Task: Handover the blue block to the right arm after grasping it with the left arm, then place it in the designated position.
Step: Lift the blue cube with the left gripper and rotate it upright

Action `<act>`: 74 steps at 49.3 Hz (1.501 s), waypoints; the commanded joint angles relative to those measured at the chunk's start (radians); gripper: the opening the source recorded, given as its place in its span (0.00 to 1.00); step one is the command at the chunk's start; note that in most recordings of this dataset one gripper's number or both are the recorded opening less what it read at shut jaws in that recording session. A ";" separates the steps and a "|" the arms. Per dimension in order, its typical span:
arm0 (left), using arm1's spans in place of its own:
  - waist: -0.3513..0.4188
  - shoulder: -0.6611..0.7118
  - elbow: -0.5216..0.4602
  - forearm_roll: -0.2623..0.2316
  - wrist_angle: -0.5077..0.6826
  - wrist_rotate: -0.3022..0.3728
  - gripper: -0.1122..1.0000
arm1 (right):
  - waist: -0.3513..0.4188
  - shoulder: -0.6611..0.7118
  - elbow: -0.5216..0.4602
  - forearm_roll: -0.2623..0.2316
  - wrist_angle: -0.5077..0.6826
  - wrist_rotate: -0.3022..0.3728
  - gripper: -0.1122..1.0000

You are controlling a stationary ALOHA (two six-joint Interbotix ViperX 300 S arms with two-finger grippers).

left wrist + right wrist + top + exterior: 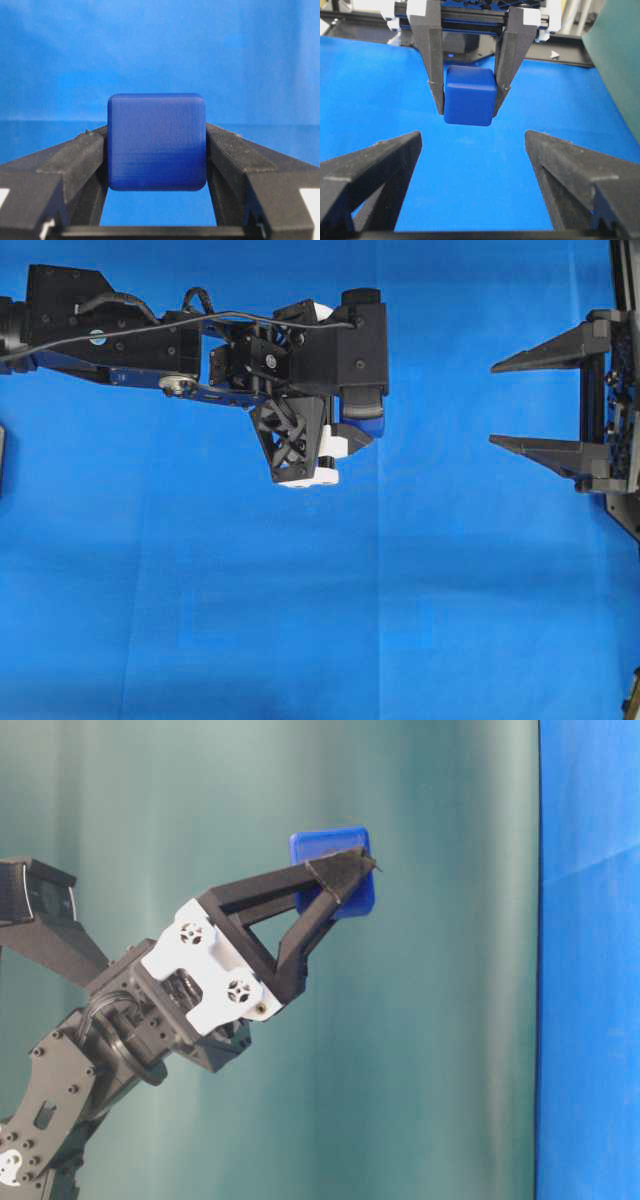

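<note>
While held aloft at the fingertips, blue block (156, 141) pinched in left claw (345, 880), well clear of blue cloth (300, 620) on surface. Grip only near the very tips; block protruding past them. Right claw (535, 405) spread wide, holding nothing, level, well apart from block, facing it head-on in right wrist view. Handover not yet made.

Risks, as judgement:
- Tip-only pinch: slight knock from incoming fingers could twist or pop block loose, dropping it to cloth.
- Little free face left on block; right fingers likely to clash with left fingers if approach not turned crosswise.
- Early release by left claw, before right closes firmly, would let block fall.
- Misjudged height could close right claw on air.
</note>
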 commanded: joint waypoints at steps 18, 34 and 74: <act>-0.002 -0.040 -0.018 0.003 -0.005 -0.002 0.54 | -0.003 0.006 -0.021 0.005 -0.003 0.002 0.98; -0.002 -0.040 -0.017 0.003 -0.005 -0.002 0.54 | -0.002 0.006 -0.021 0.003 -0.003 0.002 0.98; -0.002 -0.098 0.094 0.003 -0.155 -0.014 0.54 | -0.002 0.006 -0.023 0.003 0.002 0.000 0.98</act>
